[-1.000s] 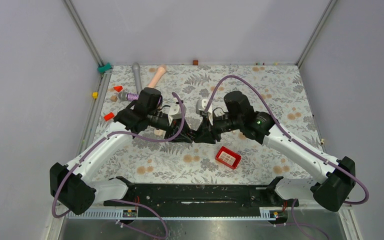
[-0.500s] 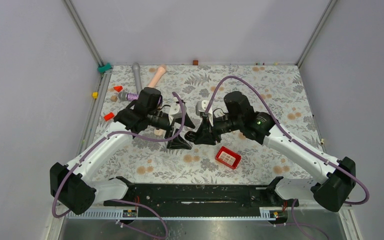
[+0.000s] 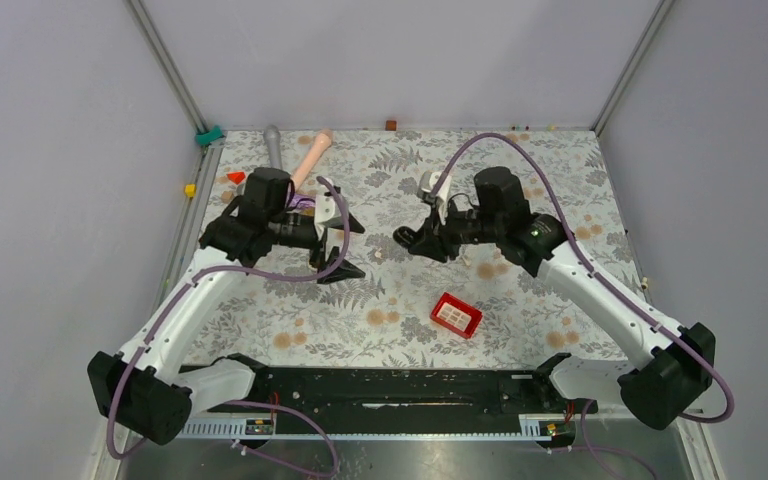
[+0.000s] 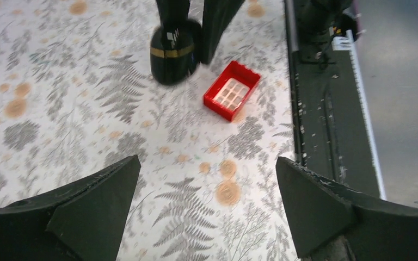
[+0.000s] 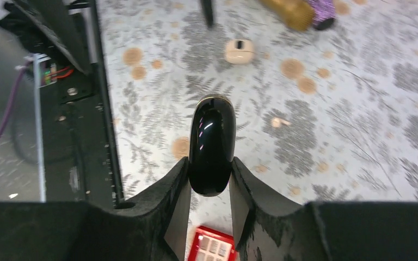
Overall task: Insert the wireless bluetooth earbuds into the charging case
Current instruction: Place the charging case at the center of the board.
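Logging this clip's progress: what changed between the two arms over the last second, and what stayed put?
The left gripper, which was shut at the centre against the right one, opened wide and drew back to its own side and farther up the table. The right gripper kept its hold on the glossy black case and carried it up the table, staying near the centre. The red box stayed where it was.
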Available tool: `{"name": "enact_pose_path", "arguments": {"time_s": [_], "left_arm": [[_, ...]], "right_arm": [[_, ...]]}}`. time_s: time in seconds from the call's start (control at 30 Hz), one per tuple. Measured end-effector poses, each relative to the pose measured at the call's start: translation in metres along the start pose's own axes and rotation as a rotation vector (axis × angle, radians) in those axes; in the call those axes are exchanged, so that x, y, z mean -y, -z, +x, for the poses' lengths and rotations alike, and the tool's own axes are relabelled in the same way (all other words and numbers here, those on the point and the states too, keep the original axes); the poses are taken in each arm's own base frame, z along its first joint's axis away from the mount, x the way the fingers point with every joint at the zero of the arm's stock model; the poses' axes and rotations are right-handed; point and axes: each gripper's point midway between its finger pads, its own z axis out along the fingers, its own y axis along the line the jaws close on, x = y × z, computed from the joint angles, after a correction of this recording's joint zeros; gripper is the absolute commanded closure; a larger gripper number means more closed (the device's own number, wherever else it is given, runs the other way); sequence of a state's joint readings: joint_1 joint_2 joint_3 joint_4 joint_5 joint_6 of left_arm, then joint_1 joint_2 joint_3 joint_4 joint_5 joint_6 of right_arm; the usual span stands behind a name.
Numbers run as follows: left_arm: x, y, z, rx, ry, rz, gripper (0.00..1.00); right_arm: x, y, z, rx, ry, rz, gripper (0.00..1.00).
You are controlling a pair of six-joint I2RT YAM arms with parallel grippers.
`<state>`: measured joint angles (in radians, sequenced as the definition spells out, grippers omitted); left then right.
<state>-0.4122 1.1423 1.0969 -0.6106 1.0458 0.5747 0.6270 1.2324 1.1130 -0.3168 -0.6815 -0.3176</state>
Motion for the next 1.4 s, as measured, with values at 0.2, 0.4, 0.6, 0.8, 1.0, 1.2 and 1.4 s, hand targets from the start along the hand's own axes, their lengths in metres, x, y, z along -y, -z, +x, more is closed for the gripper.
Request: {"name": "enact_pose_path", "arguments": {"time_s": [0.2, 0.4, 0.6, 0.8, 1.0, 1.2, 1.4], "left_arm": [[-0.03, 0.032, 0.02, -0.056, 0.005, -0.137, 0.02], [-0.049, 0.059, 0.05, -0.11, 0.068, -0.234, 0.02], [-0.037, 0.057, 0.092, -0.168, 0.15, -0.25, 0.02], [-0.03, 0.056, 0.099, -0.148, 0.152, -0.281, 0.01], [-0.03, 0.06, 0.092, -0.128, 0.093, -0.32, 0.01], [-0.029, 0.061, 0.102, -0.135, 0.114, -0.33, 0.01], [-0.031, 0.061, 0.106, -0.141, 0.128, -0.33, 0.01]], "right_arm": [[0.056, 0.024, 0.012, -0.025, -0.025, 0.203, 0.97], [0.108, 0.046, 0.041, -0.106, -0.036, 0.369, 0.98], [0.152, 0.06, 0.086, -0.233, -0.053, 0.479, 0.97], [0.165, 0.034, 0.127, -0.347, -0.141, 0.399, 0.97], [0.201, -0.012, 0.126, -0.373, -0.221, 0.344, 0.95], [0.211, -0.075, 0.115, -0.39, -0.222, 0.268, 0.92], [0.211, -0.136, 0.109, -0.41, -0.281, 0.204, 0.92]]}}
